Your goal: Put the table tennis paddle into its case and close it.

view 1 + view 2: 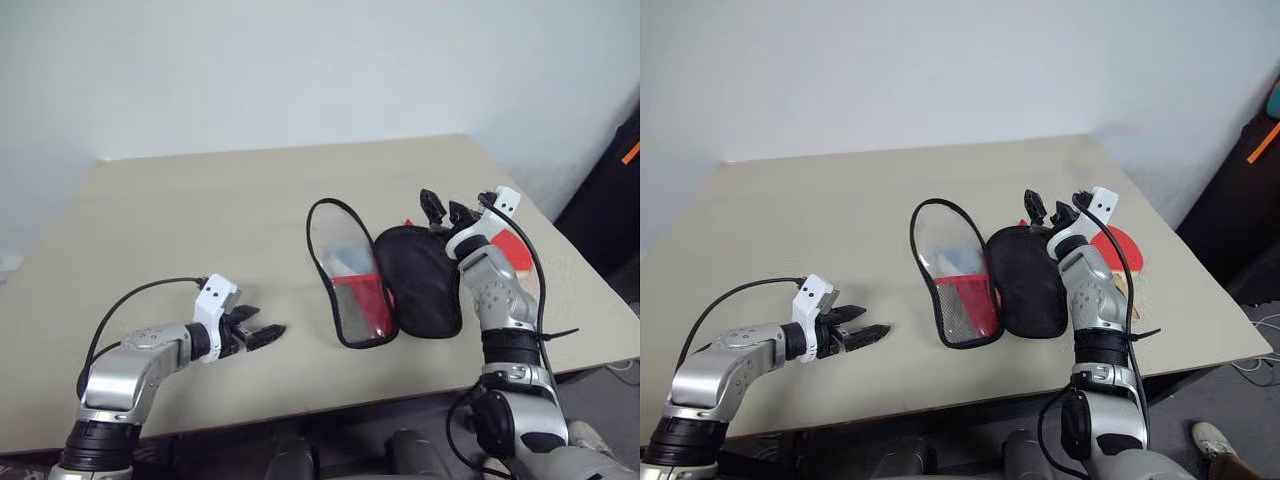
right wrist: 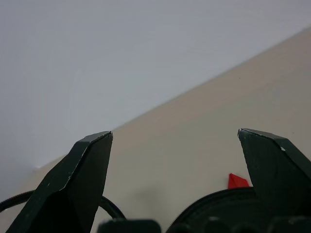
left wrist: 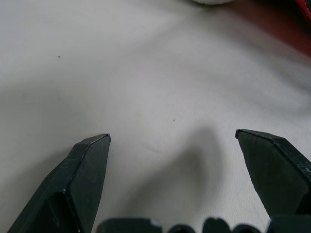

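On bench (image 1: 200,200): case (image 1: 385,275) unzipped, lying flat | paddle (image 1: 1118,245) outside, right | left end effector (image 1: 258,333), right end effector (image 1: 447,211) spread, empty

Soft, even daylight falls on the table (image 1: 200,200); shadows are faint, with no glare. Both wrist views blur close up.

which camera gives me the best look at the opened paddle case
The left eye view: the case lies flat and open on the table, mesh half beside black half, most of the outline visible. The right eye view shows much the same. The right wrist view catches just a black edge; the left wrist view shows mostly table.
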